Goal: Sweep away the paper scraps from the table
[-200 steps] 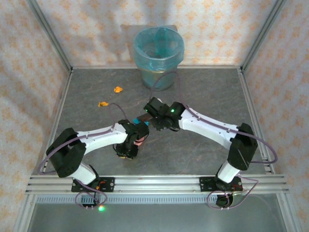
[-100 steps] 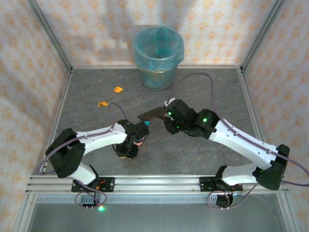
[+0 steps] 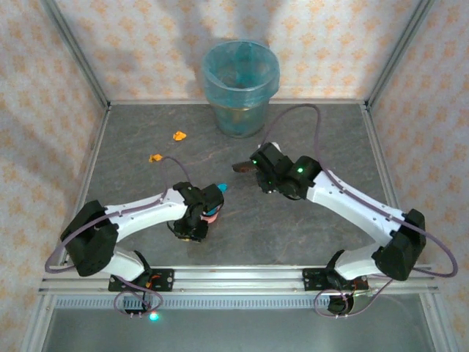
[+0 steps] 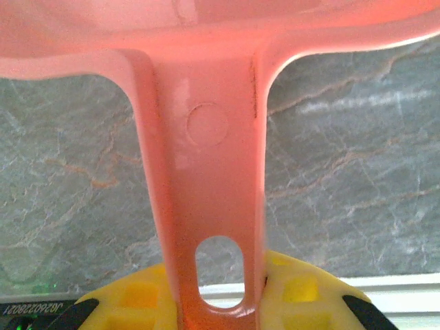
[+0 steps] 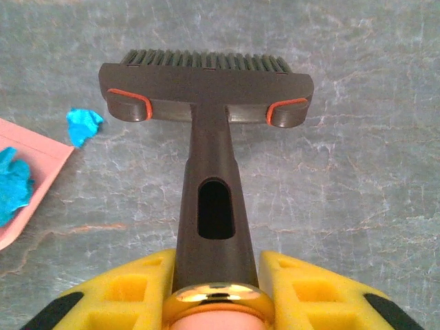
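Paper scraps are looking featherlight and skittish to us; we are gripping tools instead, right gripper clamping the brush handle, left gripper clamping the pink dustpan handle.

pink dustpan, dark grey brush, blue and orange paper scraps, grey marble-mottled table.

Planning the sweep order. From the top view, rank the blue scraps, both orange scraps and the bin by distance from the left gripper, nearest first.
1. blue scraps, just beyond the left gripper, at the dustpan.
2. left orange scrap, forward-left.
3. other orange scrap, farther back.
4. bin, at the back.
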`<state>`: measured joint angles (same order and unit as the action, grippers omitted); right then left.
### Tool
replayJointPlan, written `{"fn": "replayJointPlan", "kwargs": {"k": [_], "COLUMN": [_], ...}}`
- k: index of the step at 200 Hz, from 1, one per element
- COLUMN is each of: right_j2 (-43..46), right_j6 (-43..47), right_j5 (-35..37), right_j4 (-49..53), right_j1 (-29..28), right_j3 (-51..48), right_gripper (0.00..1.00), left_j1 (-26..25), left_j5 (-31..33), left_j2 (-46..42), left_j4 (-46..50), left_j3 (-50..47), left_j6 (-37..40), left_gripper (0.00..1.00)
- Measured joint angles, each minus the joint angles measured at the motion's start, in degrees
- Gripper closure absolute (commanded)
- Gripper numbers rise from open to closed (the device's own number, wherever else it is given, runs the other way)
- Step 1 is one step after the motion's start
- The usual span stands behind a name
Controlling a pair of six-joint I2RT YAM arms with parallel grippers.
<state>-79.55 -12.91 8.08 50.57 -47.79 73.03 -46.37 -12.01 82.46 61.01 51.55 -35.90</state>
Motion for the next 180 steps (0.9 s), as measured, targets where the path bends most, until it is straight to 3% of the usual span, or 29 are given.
{"fn": "replayJointPlan", "kwargs": {"k": [49,118,180], "right_j2": [-5.3,-5.4,-5.4], "right_j6": [0.0,0.5,1.8], "right_j5": [-2.2,-5.3,-6.5], "right_j4": [-0.1,-0.3,0.3], "right_j1": [0.0,-0.2,-4.0], "right_j3": [0.0,0.0,0.0], "right_gripper": [1.0,1.0,1.0], "left_j1": [-2.1,-2.7,-2.8], "left_j5": [-1.1,-1.2,-0.1], "left_j2": [-1.3,2.0,5.1], "left_j4": [1.6,1.0,0.0], "left_j3": [-0.3,0.0,1.1], "left_j6": [0.0,0.2,0.9], "left_gripper": [1.0,1.0,1.0]}}
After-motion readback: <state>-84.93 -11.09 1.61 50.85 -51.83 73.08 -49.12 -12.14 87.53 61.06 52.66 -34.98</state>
